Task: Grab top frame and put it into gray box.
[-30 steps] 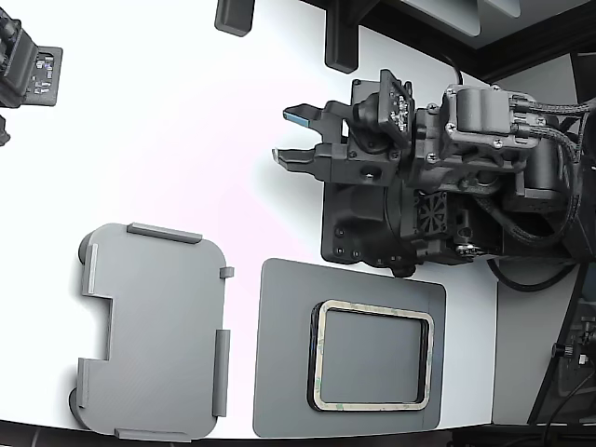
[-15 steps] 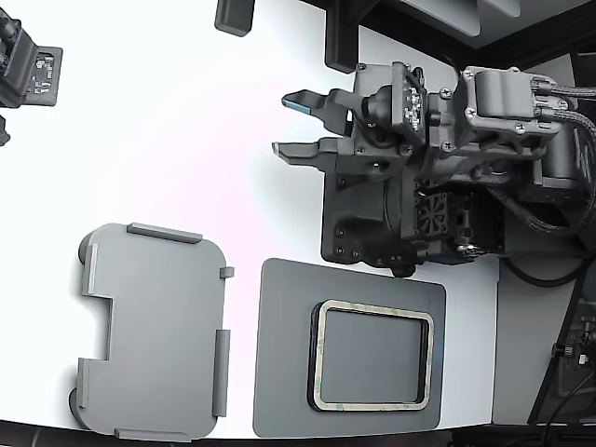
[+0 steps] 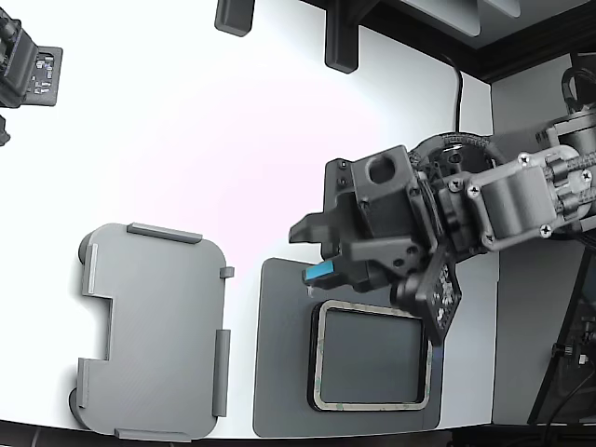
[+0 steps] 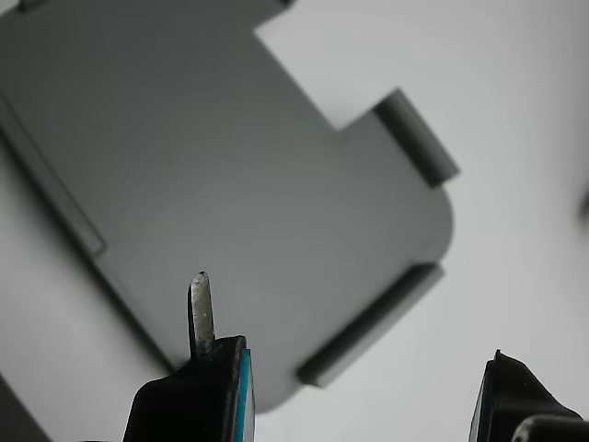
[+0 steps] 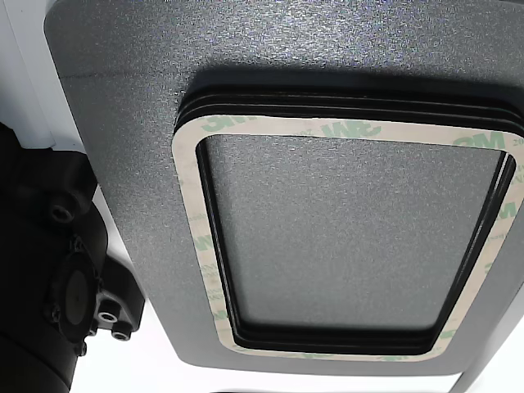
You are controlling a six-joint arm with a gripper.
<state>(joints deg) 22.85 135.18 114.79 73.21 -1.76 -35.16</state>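
The top frame is a thin pale beige ring with green blotches. It lies on top of black rings on the dark gray slab at the front of the exterior view, and shows close up in the other view. The gray box sits to the slab's left in the exterior view and fills the wrist view. My gripper is open and empty, high above the table. In the wrist view its blue-padded fingertips stand apart.
Dark fixtures stand along the far table edge and another at the exterior view's left edge. My arm's bulk covers the right of the table. The table's front edge runs just below the box and slab.
My arm has swung from the back of the table toward the front. The open gripper is high above the table. Frame and box have not moved.
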